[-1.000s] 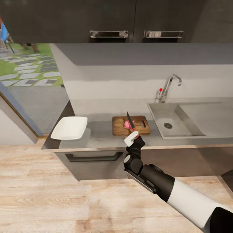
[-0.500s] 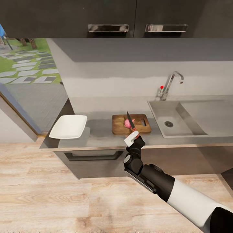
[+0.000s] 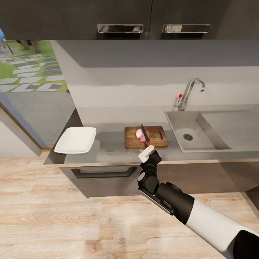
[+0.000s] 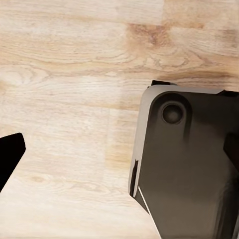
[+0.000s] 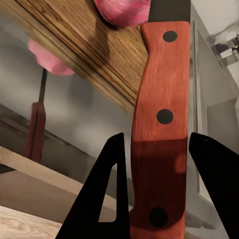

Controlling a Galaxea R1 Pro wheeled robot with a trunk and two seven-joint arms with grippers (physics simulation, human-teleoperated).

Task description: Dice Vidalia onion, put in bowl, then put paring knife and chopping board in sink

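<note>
The brown chopping board lies on the grey countertop, just left of the sink. A pink onion rests on the board, and also appears close up as the onion on the board. My right gripper is shut on the paring knife's reddish-brown handle. The dark blade points away from me and crosses the onion's right side. The white square bowl sits at the counter's left end. My left gripper's black fingers stand wide apart over the wooden floor.
A chrome tap with a red knob stands behind the sink, and a drainboard lies to its right. Dark wall cabinets hang overhead. A drawer front sits under the counter edge. A dark part of the robot's base is over the floor.
The head view has shifted slightly. The onion now sits a little further left and back against the blade. My right arm has barely moved.
</note>
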